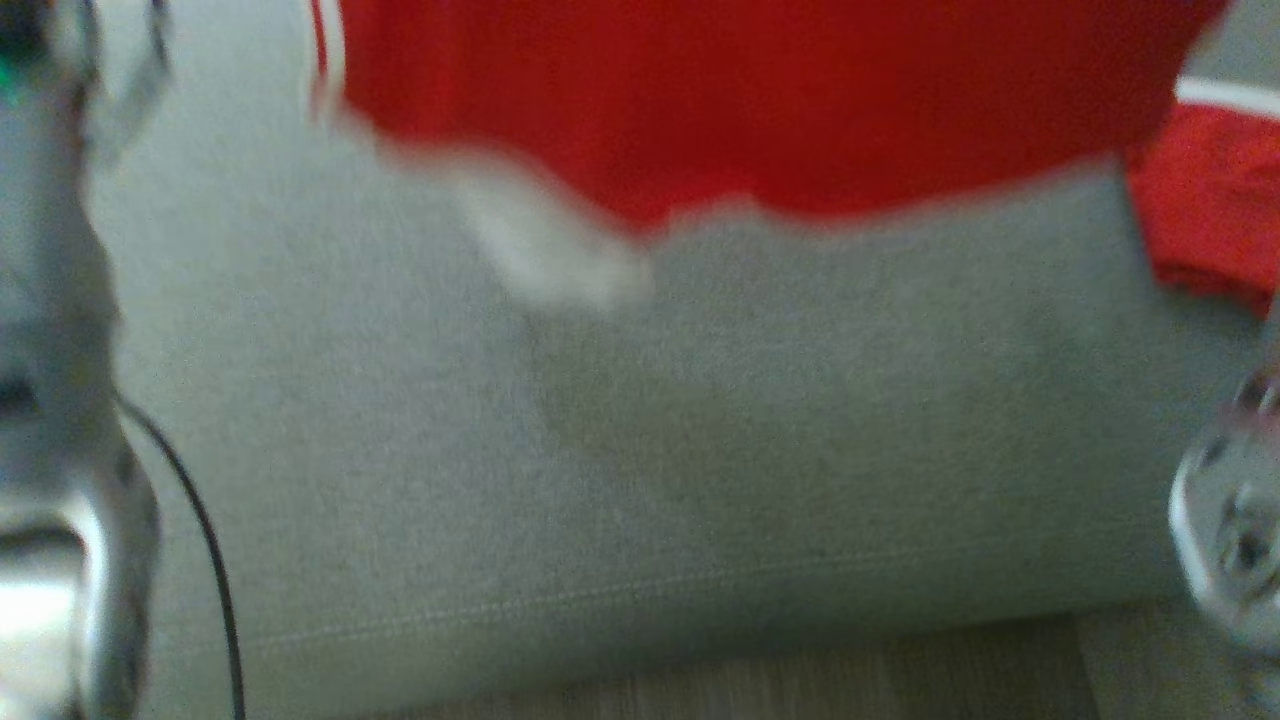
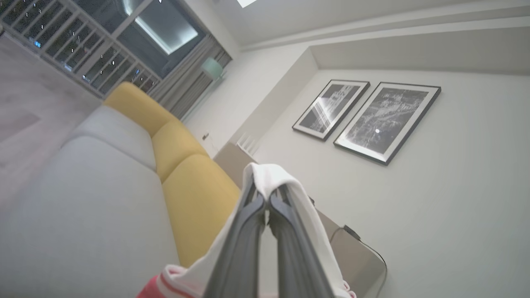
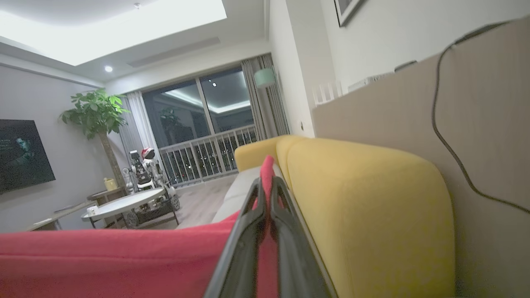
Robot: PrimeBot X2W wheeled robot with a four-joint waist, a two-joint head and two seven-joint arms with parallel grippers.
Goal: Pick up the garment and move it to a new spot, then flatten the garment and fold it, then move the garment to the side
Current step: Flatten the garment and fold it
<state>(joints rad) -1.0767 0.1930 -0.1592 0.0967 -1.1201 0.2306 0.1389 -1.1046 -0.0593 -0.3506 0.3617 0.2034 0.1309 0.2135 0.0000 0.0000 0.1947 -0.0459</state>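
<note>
Both end effectors are clenched on cloth: the left end effector (image 2: 267, 211) pinches white trim (image 2: 271, 176), the right end effector (image 3: 268, 187) a red fold. Below lies the grey sofa seat (image 1: 600, 450). The red garment (image 1: 760, 100) hangs above it, stretched between the two grips, its lower edge seemingly clear of the cushion. Carrying it well likely means moving both arms together, span taut and level, before laying it flat. Left fingers point up toward the wall (image 2: 455, 186), right ones along the yellow backrest (image 3: 364, 198).
</note>
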